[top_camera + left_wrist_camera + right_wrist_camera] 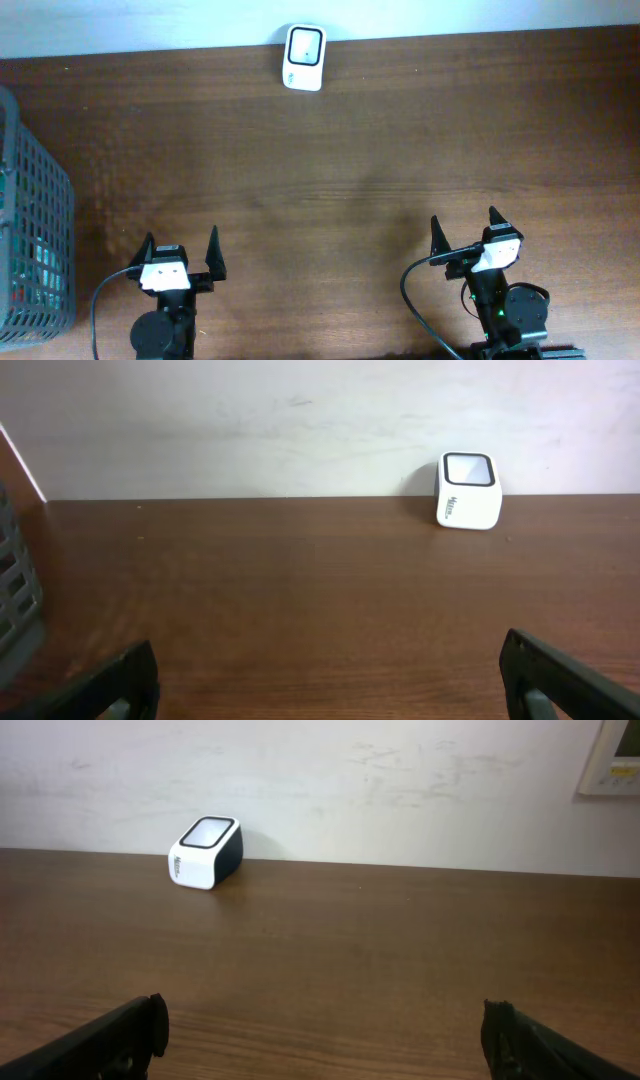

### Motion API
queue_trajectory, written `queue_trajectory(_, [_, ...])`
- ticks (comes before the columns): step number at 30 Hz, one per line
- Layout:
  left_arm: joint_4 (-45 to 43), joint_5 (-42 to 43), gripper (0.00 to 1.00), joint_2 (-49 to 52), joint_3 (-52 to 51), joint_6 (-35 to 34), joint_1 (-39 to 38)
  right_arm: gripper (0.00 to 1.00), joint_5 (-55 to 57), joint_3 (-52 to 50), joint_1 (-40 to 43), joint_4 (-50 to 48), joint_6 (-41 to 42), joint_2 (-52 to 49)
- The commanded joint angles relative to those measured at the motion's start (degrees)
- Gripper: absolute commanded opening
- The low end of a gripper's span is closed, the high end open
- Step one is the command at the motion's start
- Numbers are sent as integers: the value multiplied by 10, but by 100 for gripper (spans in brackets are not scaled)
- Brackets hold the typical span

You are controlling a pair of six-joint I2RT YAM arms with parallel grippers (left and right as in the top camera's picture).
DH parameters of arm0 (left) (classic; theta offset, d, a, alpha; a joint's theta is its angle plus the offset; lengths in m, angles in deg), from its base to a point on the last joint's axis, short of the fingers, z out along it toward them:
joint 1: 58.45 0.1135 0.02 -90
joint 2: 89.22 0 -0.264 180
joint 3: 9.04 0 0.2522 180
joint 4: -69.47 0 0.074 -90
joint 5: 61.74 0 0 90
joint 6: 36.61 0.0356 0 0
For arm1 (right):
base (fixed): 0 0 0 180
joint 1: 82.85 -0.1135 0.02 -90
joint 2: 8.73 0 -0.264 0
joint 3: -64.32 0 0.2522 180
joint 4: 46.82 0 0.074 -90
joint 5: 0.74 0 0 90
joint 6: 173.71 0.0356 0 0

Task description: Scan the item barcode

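from overhead i see the scanner (304, 58) at 12 o'clock on the table (350, 170), right at the far edge where the wood meets the wall (150, 20). it is a small white box with a pale, dark-rimmed, rounded-square window on its top face. in the left wrist view the scanner (468, 492) sits at about 1 o'clock and shows a small dark mark or line of print on its white front, too small for me to read. in the right wrist view the scanner (206, 852) is at about 11 o'clock, with one black side and the same unreadable print on the front.

the left gripper (182, 240) is at 7 o'clock, spread wide with nothing between its fingers (125, 680), only bare wood in its own view. the right gripper (465, 222) is at 5 o'clock, just as wide and holding nothing, with its fingers (125, 1030) at the lower corners of its own view. both grippers are well apart from the scanner.

a grey mesh basket (35, 230) stands at 9 o'clock on the left edge. some green and red bits show through the mesh, but i can't tell what they are or read any label. a black cable (415, 300) loops beside the right arm. a framed plate (612, 760) hangs on the wall at 2 o'clock in the right wrist view, and i can't make out its text.
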Motion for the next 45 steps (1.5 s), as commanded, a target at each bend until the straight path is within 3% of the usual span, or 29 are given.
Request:
queue_trajectory(1, [3, 0, 99, -4, -1, 9, 2, 98, 5, -3, 3, 3, 0, 5])
queue_trajectory(23, [-26, 8, 99, -4, -1, 9, 2, 98, 5, -3, 3, 3, 0, 5])
queue_trajectory(27, [-40, 16, 99, 10, 47, 8, 2, 99, 5, -3, 3, 3, 0, 5])
queue_trajectory(30, [-3, 16, 99, 95, 147, 9, 2, 98, 5, -3, 3, 3, 0, 5])
queue_trajectory(34, [109, 31, 99, 289, 356, 9, 2, 98, 5, -3, 3, 3, 0, 5])
queue_trajectory(40, [410, 47, 99, 600, 752, 9, 2, 98, 5, -3, 3, 3, 0, 5])
queue_trajectory(42, [497, 92, 99, 686, 874, 9, 2, 98, 5, -3, 3, 3, 0, 5])
queue_trajectory(45, [508, 149, 99, 739, 938, 9, 2, 98, 5, -3, 2, 3, 0, 5])
